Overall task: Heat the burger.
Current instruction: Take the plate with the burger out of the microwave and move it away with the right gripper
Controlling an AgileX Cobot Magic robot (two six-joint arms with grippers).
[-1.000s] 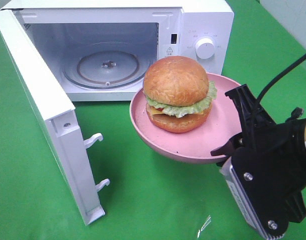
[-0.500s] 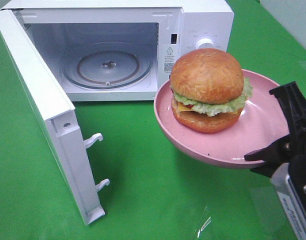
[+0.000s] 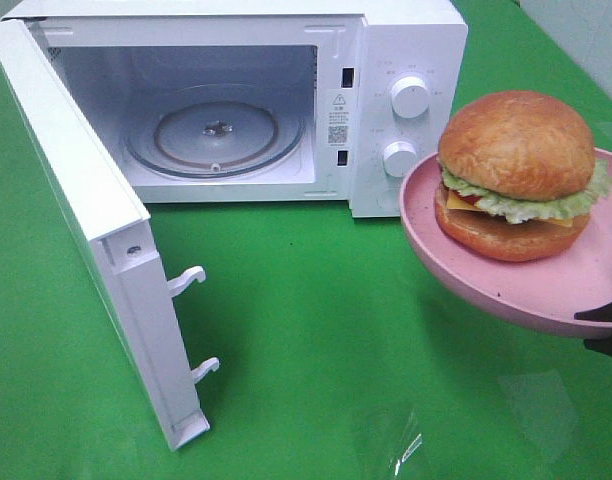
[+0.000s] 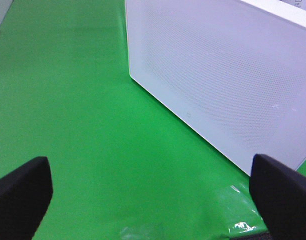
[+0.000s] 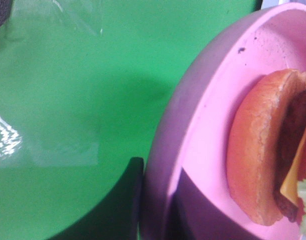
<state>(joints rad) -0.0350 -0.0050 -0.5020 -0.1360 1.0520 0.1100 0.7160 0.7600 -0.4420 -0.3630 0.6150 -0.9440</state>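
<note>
Burger [image 3: 516, 170] sits on gripper-held pink plate [image 3: 456, 270]; open microwave [image 3: 286, 100] holds only its turntable [image 3: 216, 135].

It looks like a staged robot test bench, not a real kitchen: a white plastic microwave oven [image 3: 286, 100] stands door-open on a flat bright-green cloth-covered tabletop [image 3: 306, 330].

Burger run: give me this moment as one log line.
burger: on pink plate, held aloft | right gripper: shut on plate rim | left gripper: open, empty | microwave: door open, turntable bare
</note>
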